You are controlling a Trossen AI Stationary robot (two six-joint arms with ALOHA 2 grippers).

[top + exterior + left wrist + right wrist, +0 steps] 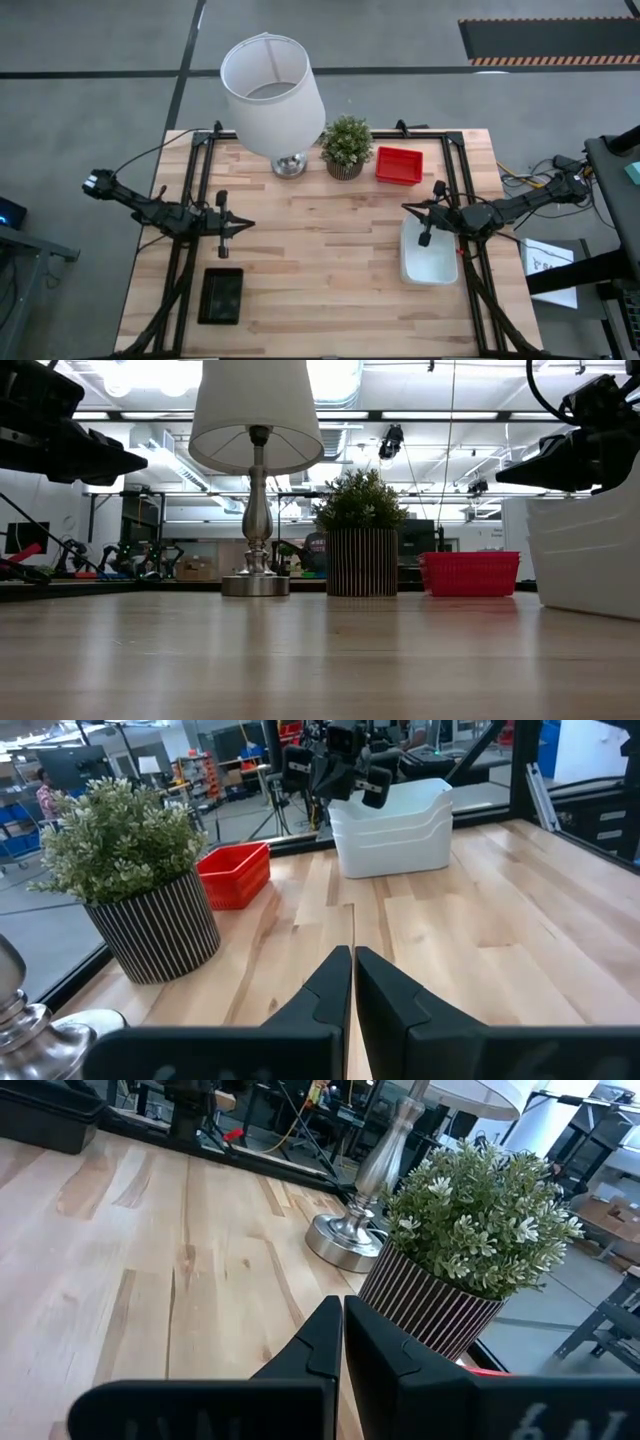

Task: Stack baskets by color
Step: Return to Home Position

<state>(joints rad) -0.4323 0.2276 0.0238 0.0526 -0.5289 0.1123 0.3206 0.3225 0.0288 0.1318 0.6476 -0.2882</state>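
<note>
Red baskets (398,165) sit as one stack at the table's far right, beside the plant; they also show in the left wrist view (236,872). White baskets (428,256) stand stacked at the right edge (392,825). Black baskets (220,295) lie near the front left corner. My left gripper (248,226) hovers shut above the table's left part, pointing right, with nothing in it (352,970). My right gripper (407,208) hovers shut above the white baskets' far end, pointing left, also empty (342,1320).
A lamp with a white shade (272,92) and metal foot (289,165) stands at the far middle. A potted green plant (346,146) stands next to it. The wooden table's middle (320,260) is bare. Black frame rails (200,180) run along both sides.
</note>
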